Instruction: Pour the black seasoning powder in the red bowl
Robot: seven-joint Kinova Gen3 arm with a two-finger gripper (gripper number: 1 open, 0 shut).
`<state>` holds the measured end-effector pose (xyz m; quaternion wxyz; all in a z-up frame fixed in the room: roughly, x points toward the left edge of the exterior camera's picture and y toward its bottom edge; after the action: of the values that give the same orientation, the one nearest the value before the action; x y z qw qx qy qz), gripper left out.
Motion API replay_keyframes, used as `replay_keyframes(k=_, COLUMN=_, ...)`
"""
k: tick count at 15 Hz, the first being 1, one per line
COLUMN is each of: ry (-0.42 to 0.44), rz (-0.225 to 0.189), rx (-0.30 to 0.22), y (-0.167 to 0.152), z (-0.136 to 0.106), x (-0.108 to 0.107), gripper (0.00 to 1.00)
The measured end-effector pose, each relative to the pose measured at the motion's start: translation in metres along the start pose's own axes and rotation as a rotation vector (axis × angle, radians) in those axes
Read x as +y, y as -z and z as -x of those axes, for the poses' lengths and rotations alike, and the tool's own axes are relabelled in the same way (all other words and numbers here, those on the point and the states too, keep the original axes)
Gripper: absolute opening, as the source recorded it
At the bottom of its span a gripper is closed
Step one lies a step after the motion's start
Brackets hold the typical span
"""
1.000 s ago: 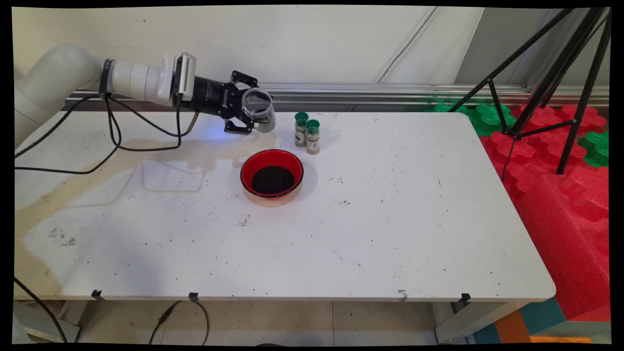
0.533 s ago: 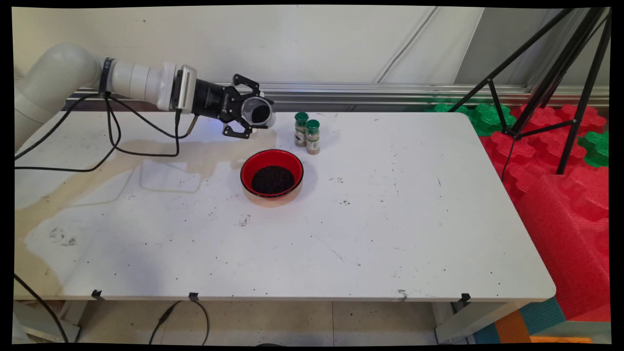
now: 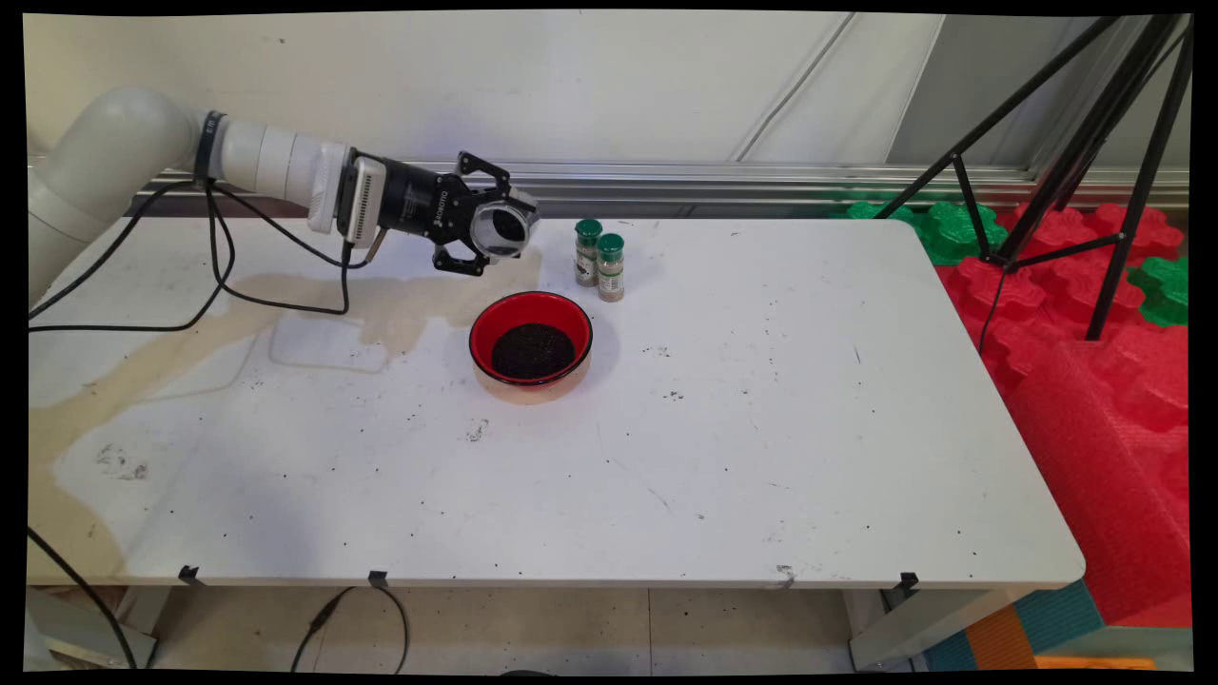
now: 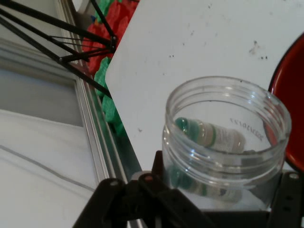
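Over scuffed white table (image 3: 761, 428), gripper (image 3: 495, 231) clasps clear round jar (image 4: 223, 137).

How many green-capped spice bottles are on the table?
2: bottle one and bottle two stand touching behind the red bowl, right of the jar in the gripper. None seems hidden.

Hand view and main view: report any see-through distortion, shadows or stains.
Hand view: the clear jar in the gripper warps the two spice bottles behind it. Main view: the red bowl casts a soft shadow on the white table; the arm's tan shadow spreads left.
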<state>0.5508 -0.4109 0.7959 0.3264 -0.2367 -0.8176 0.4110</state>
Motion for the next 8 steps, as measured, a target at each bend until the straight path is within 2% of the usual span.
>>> replay_keyframes(k=8, ry=-0.192, rz=0.01, rx=-0.041, y=-0.0103, z=-0.0021, x=-0.0026, gripper=0.0)
